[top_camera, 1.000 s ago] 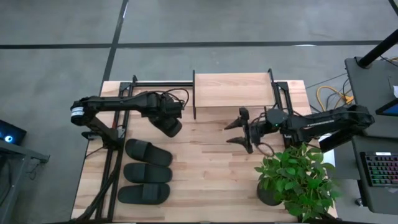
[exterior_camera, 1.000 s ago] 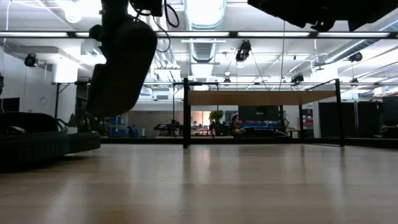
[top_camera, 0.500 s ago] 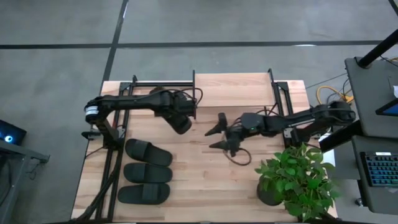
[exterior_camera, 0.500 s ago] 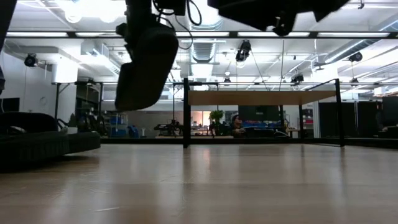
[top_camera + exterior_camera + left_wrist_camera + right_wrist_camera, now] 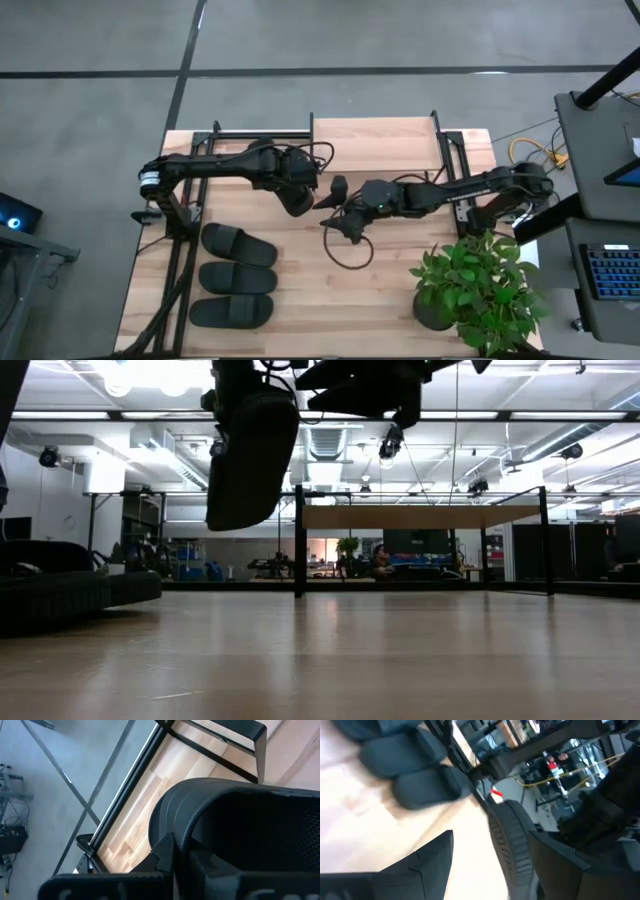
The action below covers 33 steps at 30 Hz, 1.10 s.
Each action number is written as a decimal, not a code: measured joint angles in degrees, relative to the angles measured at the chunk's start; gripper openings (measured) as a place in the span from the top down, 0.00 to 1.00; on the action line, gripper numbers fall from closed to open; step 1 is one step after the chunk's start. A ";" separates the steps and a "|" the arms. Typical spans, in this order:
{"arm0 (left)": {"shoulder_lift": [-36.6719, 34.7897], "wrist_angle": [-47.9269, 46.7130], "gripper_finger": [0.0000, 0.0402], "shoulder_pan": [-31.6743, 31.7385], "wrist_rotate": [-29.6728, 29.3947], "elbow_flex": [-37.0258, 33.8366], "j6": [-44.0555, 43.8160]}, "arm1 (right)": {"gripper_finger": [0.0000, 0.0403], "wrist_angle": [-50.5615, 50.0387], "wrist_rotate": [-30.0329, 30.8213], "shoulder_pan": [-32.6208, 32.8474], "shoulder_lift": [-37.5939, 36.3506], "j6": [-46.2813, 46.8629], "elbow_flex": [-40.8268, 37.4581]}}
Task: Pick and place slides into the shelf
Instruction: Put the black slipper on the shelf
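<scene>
My left gripper [image 5: 283, 180] is shut on one black slide [image 5: 297, 198] above the middle of the table. In the low view that slide [image 5: 250, 455] hangs steeply tilted, clear of the tabletop. My right gripper [image 5: 338, 210] is open just to the right of it, and its wrist view shows the slide [image 5: 512, 845] edge-on ahead of the spread fingers. I see no touch. Three more slides [image 5: 236, 278] lie flat on their soles in a row near the left edge. The shelf [image 5: 375, 145] stands at the far edge. My left gripper holds the slide by the sole edge beside the strap band [image 5: 200, 805]. One finger [image 5: 167, 857] lies against the outer side, and the other lies on the inner side. The slide is lifted clear and hangs below the gripper with its free end [image 5: 232, 515] lowest.
A potted plant [image 5: 478, 290] stands at the near right corner. Black frame rails [image 5: 185, 250] run along the left edge beside the three slides. Bare tabletop [image 5: 340, 290] lies near the middle, in front of the shelf [image 5: 420, 518].
My left gripper has carried the slide rightward from the left side toward the table's middle, still lifted. My right arm has reached leftward from in front of the shelf until its open gripper is right beside the slide.
</scene>
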 joint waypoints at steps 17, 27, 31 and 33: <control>-0.48 2.00 1.00 -0.70 0.34 1.67 6.91 | 0.40 3.89 1.26 -0.58 -0.50 -7.01 -0.25; -0.48 7.92 1.00 -0.72 -0.35 2.13 24.19 | 0.40 4.23 0.80 -0.74 -1.72 -3.05 -0.28; -0.50 10.17 1.00 -0.70 -1.36 2.04 29.93 | 0.40 3.20 -0.04 -0.73 -2.78 -1.47 -0.37; -0.50 11.24 1.00 -0.72 -1.41 2.01 32.08 | 0.40 0.63 -1.19 -0.71 -3.69 0.20 -0.37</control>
